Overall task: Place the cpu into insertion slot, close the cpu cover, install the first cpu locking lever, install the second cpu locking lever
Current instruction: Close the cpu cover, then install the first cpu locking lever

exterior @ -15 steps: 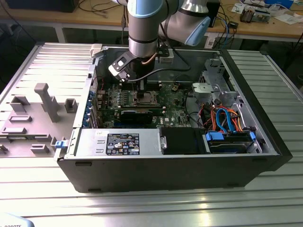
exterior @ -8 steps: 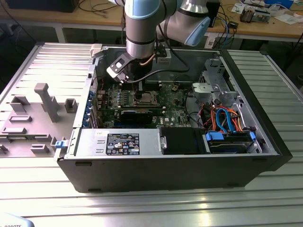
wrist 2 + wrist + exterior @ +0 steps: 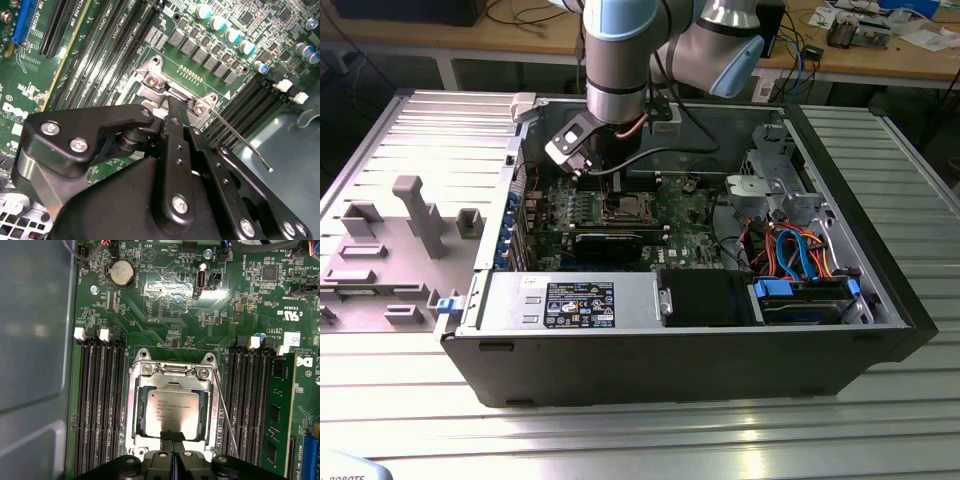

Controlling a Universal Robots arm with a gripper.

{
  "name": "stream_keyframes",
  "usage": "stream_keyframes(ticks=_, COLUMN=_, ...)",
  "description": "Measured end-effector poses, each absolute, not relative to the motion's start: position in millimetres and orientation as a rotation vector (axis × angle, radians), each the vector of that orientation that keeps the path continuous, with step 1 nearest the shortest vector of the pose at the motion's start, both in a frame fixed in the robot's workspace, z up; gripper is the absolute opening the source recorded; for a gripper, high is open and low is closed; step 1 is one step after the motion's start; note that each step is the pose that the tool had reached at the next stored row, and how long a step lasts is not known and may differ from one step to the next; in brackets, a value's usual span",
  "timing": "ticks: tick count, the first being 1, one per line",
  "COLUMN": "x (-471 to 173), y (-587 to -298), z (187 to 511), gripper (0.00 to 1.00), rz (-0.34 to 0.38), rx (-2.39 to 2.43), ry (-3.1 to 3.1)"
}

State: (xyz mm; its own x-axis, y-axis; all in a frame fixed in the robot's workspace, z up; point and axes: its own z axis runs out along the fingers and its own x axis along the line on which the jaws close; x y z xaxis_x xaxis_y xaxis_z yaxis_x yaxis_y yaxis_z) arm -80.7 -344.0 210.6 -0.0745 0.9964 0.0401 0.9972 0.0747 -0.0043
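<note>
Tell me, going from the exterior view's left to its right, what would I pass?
Grey plastic fixture blocks → square silvery-rimmed insertion slot on the green circuit board → silver metal drive cage → black case wall.

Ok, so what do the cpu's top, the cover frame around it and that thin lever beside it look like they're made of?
The cpu: its top looks like dull, matte grey metal, with soft even sheen. The cpu cover: likely bright stamped sheet metal; thin, silvery, with glints. The locking lever: seemingly bare steel wire, a slim shiny rod.
</note>
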Motion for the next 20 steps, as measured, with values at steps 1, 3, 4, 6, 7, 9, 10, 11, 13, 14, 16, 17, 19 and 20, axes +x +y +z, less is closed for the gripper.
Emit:
stream_keyframes(ticks=1, x=-81, y=-344, z=212, gripper=0.11, rz=-0.037, rx=-2.115, ry=-2.279)
stream_keyframes(ticks=3, x=-81, y=-344, z=212, gripper=0.11, rz=-0.038, rx=-2.115, ry=-2.279)
stream_keyframes(ticks=4, x=-79, y=-344, z=212, gripper=0.11, rz=-0.038, rx=-2.114, ry=-2.279)
stream_keyframes(ticks=6, x=-68, y=-344, z=212, gripper=0.11, rz=-0.037, rx=-2.114, ry=-2.279)
stream_keyframes(ticks=7, x=-65, y=-344, z=212, gripper=0.11, rz=-0.038, rx=-2.115, ry=-2.279)
stream_keyframes(ticks=9, x=-62, y=-344, z=212, gripper=0.11, rz=-0.037, rx=-2.115, ry=-2.279)
stream_keyframes(ticks=10, x=-60, y=-344, z=212, gripper=0.11, rz=-0.037, rx=-2.115, ry=-2.279)
stream_keyframes(ticks=11, x=-58, y=-344, z=212, gripper=0.11, rz=-0.038, rx=-2.115, ry=-2.279)
stream_keyframes(ticks=13, x=-56, y=-344, z=212, gripper=0.11, rz=-0.037, rx=-2.115, ry=-2.279)
stream_keyframes(ticks=14, x=-54, y=-344, z=212, gripper=0.11, rz=-0.037, rx=-2.115, ry=-2.279)
stream_keyframes(ticks=16, x=-54, y=-344, z=212, gripper=0.11, rz=-0.038, rx=-2.115, ry=-2.279)
stream_keyframes(ticks=17, x=-54, y=-344, z=212, gripper=0.11, rz=-0.037, rx=-2.115, ry=-2.279)
stream_keyframes(ticks=19, x=-54, y=-344, z=212, gripper=0.11, rz=-0.037, rx=-2.115, ry=-2.279)
stream_keyframes(ticks=20, x=-54, y=-344, z=212, gripper=0.11, rz=-0.038, rx=-2.115, ry=-2.279)
